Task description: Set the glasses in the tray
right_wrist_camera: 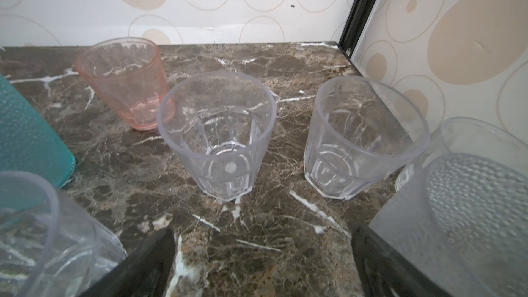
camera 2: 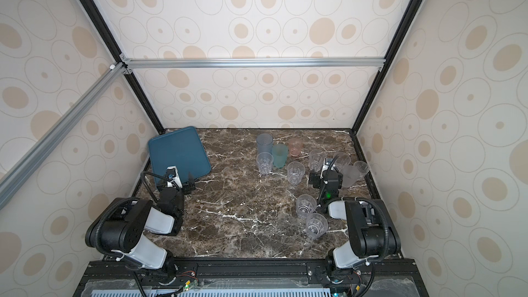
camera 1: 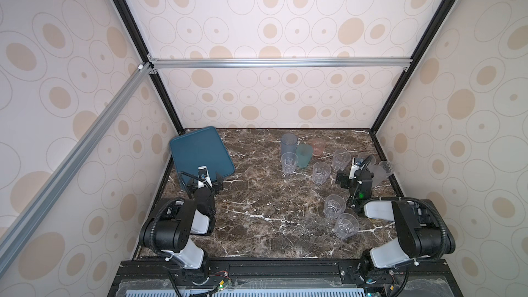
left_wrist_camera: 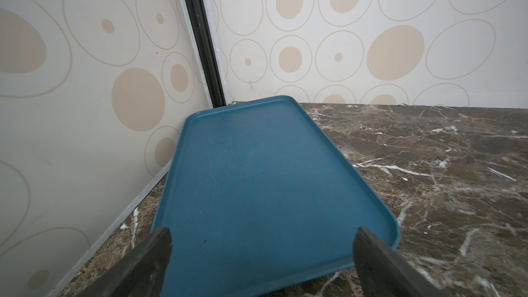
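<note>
- The glasses [camera 1: 321,172] all stand upright on the right half of the counter [camera 1: 271,215]. The tray [camera 1: 197,150] sits empty in the far-left corner, well apart.
- They look like light, stiff, slick plastic, so probably tippy. I'd pinch one wall near the rim.
- Right gripper [right_wrist_camera: 263,252] hangs wide apart and empty, facing a clear faceted tumbler [right_wrist_camera: 217,138]. Neighbours crowd both sides, so it's tight.
- Left gripper [left_wrist_camera: 263,255] is spread and empty over the tray's near edge. The wall [left_wrist_camera: 85,110] hugs the tray, but mid-counter is open.
</note>
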